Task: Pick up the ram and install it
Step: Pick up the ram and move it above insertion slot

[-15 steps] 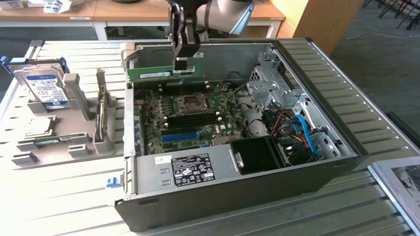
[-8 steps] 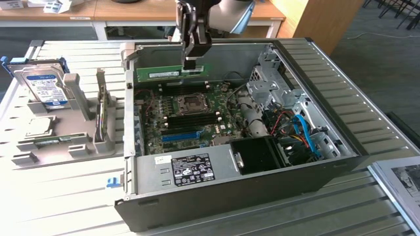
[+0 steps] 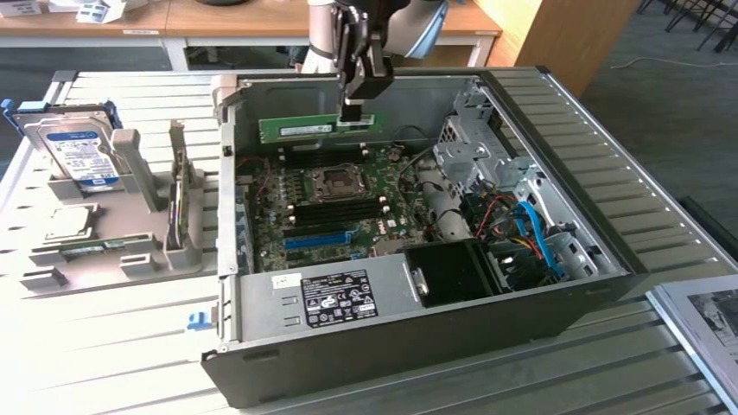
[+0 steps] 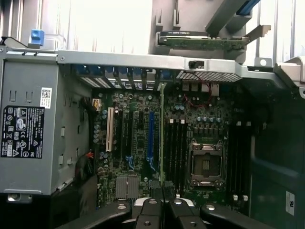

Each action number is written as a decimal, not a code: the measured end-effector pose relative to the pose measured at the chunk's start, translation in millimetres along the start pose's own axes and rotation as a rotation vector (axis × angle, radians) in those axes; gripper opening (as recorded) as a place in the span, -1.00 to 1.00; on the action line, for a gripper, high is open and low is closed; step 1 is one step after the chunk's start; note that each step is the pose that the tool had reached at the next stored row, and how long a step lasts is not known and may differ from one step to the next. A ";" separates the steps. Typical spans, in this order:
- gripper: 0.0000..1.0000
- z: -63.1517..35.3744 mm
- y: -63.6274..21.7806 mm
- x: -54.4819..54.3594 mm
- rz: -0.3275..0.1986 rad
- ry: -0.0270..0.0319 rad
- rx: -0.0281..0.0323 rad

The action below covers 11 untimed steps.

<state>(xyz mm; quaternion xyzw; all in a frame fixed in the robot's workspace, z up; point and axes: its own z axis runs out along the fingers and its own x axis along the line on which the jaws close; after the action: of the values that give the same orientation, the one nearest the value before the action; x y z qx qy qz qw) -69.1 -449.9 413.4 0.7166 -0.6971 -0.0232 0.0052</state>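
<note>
The ram (image 3: 314,128), a long thin green stick, hangs level above the open computer case, over the back part of the motherboard (image 3: 334,203). My gripper (image 3: 359,118) is shut on the ram's end toward the exterior view's right. In the wrist view the ram (image 4: 162,138) shows edge-on as a thin green line running out from between my fingers (image 4: 151,208). It lines up just beside the black memory slots (image 4: 176,148) next to the CPU socket (image 4: 206,161). Those slots stand bare.
The case's walls (image 3: 600,233) ring the board. A power supply (image 3: 334,294) sits at the front, a drive cage (image 3: 485,147) and blue cables (image 3: 537,233) on the exterior view's right. A grey stand (image 3: 138,251) on the left holds a hard drive (image 3: 79,151).
</note>
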 end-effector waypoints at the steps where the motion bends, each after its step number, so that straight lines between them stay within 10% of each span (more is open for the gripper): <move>1: -0.76 -0.1 -2.2 0.1 0.000 0.0000 0.0000; 11: -0.76 -0.9 -22.9 0.6 0.000 0.0000 0.0000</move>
<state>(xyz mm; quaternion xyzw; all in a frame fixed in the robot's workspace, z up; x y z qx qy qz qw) -46.1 -449.9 413.4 0.7166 -0.6971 -0.0232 0.0053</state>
